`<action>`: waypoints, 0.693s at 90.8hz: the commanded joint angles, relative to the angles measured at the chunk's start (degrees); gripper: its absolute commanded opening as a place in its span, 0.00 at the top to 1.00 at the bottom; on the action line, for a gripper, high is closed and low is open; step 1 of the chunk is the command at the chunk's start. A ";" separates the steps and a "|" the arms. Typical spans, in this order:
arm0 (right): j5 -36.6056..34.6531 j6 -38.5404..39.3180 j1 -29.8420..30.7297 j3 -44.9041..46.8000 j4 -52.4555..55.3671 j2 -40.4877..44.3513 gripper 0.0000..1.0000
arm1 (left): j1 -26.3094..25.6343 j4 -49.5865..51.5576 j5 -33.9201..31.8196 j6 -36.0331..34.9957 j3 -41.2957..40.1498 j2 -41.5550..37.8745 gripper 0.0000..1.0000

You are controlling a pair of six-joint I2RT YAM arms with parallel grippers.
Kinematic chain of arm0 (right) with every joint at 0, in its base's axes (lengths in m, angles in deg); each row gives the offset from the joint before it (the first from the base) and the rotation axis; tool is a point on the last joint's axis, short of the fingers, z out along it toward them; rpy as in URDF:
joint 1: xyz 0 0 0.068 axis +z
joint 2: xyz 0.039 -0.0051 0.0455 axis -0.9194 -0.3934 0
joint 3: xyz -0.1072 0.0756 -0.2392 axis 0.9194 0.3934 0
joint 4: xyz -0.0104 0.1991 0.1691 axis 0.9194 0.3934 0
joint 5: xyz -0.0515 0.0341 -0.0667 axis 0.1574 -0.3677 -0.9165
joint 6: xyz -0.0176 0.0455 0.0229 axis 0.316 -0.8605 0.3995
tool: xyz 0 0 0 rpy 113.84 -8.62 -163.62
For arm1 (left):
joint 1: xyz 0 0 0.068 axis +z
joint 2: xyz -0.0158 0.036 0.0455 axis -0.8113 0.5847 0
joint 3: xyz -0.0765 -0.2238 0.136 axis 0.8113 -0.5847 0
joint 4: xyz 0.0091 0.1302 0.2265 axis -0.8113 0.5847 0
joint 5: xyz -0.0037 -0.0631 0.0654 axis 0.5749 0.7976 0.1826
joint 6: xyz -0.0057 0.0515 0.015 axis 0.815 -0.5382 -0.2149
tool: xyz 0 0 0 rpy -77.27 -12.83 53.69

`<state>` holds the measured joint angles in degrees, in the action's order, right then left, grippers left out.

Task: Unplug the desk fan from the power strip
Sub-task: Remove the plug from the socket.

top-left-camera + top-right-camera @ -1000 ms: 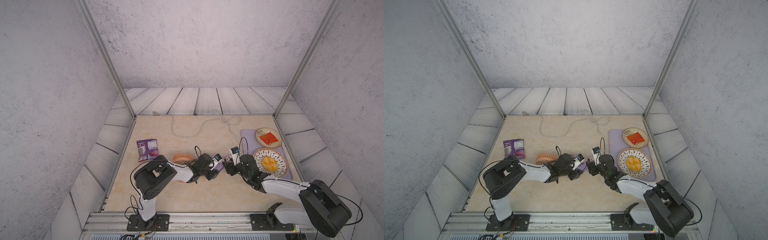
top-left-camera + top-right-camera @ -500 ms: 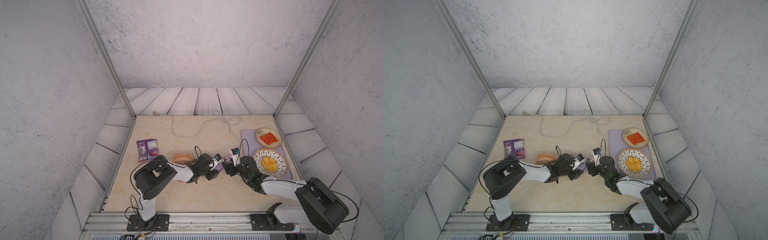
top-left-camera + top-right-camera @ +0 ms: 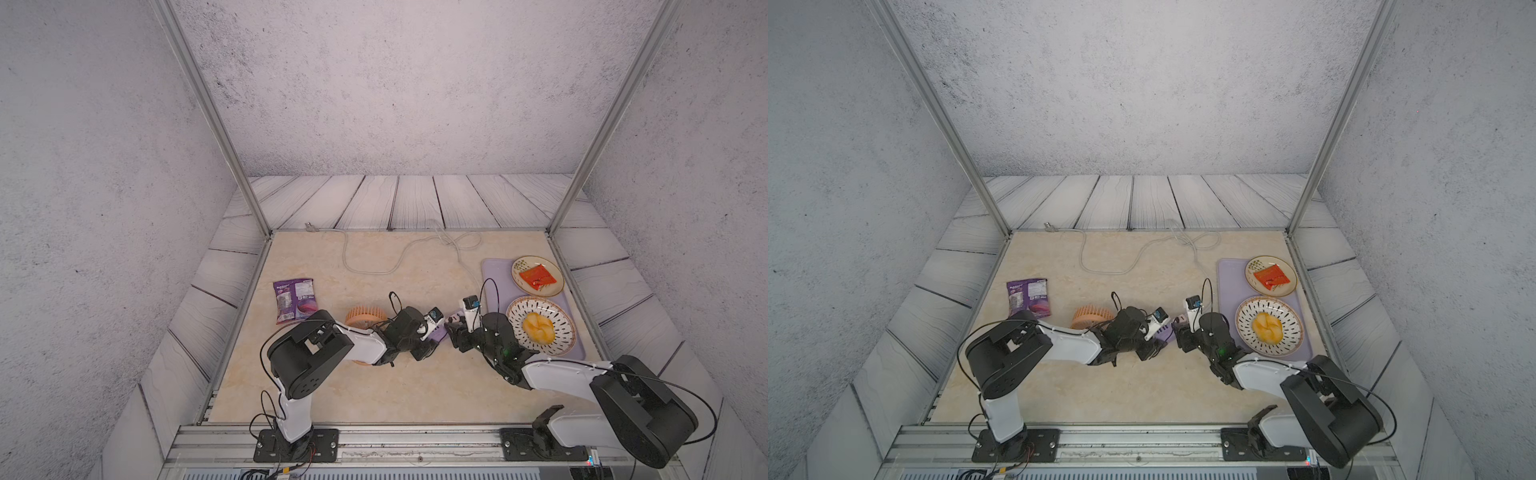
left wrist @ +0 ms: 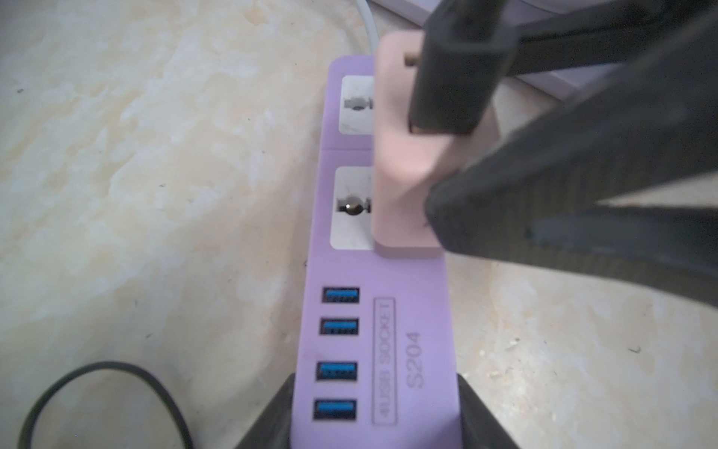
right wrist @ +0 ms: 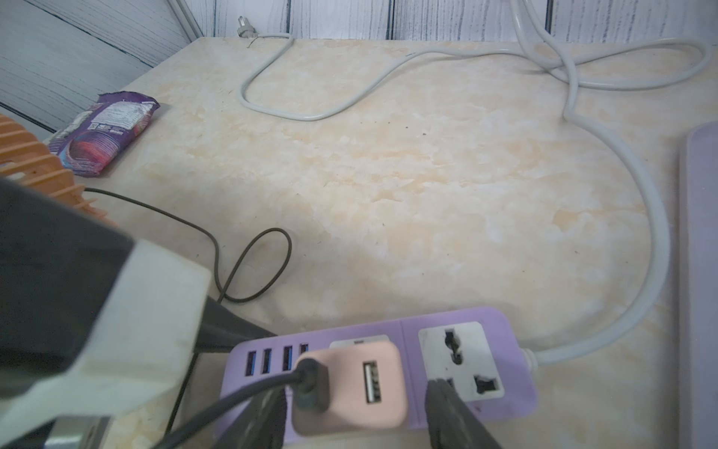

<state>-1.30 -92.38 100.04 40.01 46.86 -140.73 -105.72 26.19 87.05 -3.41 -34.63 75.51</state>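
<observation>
Left wrist: left pincer [image 4: 375, 423] tight on power strip [image 4: 412, 311]; right pincer [image 4: 443, 155] astride plug [image 4: 396, 186], grip unclear.

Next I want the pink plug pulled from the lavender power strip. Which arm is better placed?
Right. The right gripper straddles the pale pink block-shaped plastic plug, while the left gripper is shut on the USB end of the rectangular lavender plastic power strip, bracing it.

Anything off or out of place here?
The short lavender plastic power strip is itself unplugged: its thick grey-white cord ends in a pronged plug lying loose at the far edge of the beige marbled tabletop; the cord loops over itself.
</observation>
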 commanded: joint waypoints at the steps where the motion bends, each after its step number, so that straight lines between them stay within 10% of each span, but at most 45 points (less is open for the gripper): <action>1: -0.23 0.58 0.33 -0.26 0.41 -0.13 0.39 | 0.01 0.19 1.23 0.07 0.59 -1.51 0.91; 63: -0.55 0.77 0.37 -0.37 1.04 -0.70 0.44 | 0.03 1.66 0.70 -0.58 1.20 -1.68 0.92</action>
<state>-1.30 -91.88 100.04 40.01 47.93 -140.89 -105.72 26.68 87.05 -3.47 -34.63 75.29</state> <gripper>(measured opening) 0.567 0.549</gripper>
